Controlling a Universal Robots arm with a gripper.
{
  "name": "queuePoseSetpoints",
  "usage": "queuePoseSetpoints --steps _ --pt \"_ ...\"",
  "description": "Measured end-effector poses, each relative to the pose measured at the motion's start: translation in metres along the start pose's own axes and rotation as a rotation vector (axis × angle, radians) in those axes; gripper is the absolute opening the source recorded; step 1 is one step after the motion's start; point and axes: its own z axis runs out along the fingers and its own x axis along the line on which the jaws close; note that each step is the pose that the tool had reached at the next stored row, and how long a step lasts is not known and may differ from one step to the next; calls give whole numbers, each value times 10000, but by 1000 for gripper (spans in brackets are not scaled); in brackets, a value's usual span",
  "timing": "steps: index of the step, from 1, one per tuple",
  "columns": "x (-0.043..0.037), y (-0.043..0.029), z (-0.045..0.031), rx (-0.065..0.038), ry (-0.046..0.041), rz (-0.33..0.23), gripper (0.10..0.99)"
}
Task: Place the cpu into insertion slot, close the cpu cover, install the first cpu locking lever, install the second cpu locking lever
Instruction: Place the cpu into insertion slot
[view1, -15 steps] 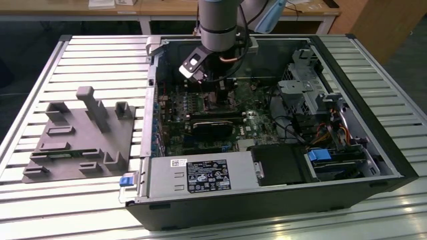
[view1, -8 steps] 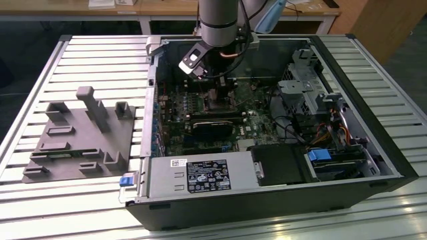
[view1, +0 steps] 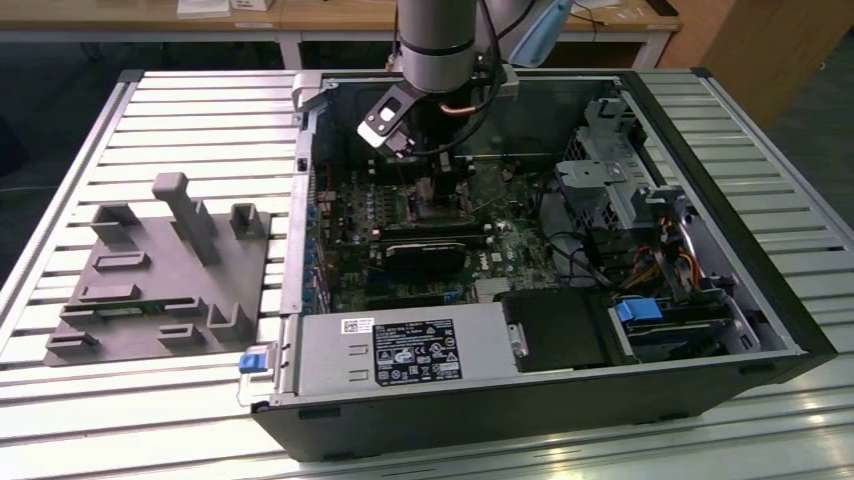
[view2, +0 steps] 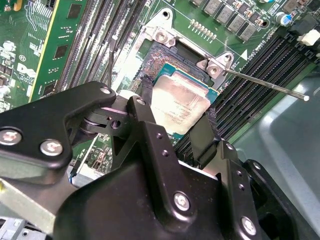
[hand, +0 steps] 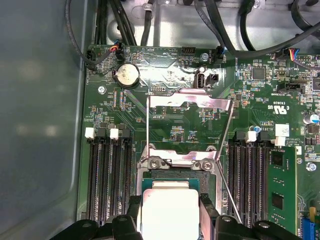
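In both wrist views my gripper (view2: 175, 112) (hand: 170, 207) is shut on the cpu (view2: 182, 102) (hand: 167, 212), one black finger (view2: 142, 107) on each of two opposite sides. The silver-topped chip sits low over the insertion slot (view2: 167, 55) (hand: 172, 175); I cannot tell if it rests inside. The cpu cover (hand: 190, 101) stands open beyond the socket. Two thin locking levers (hand: 148, 130) (hand: 226, 135) are raised, one of them a rod (view2: 265, 85) jutting over the memory slots. In the exterior view the arm's gripper (view1: 427, 175) reaches down into the open computer case (view1: 787, 330).
Long black memory slots (hand: 107, 175) (hand: 250, 175) flank the socket. Cables (hand: 125, 25) hang past the board's edge. A black heatsink block (view1: 427, 255) and a power supply (view1: 400, 350) sit inside the case. A grey fixture (view1: 160, 270) lies on the slatted table at the exterior view's left.
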Motion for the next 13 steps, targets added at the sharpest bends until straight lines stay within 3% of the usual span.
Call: queuePoseSetpoints --steps 13 --pt "0 1 -14 -1 1 0 541"
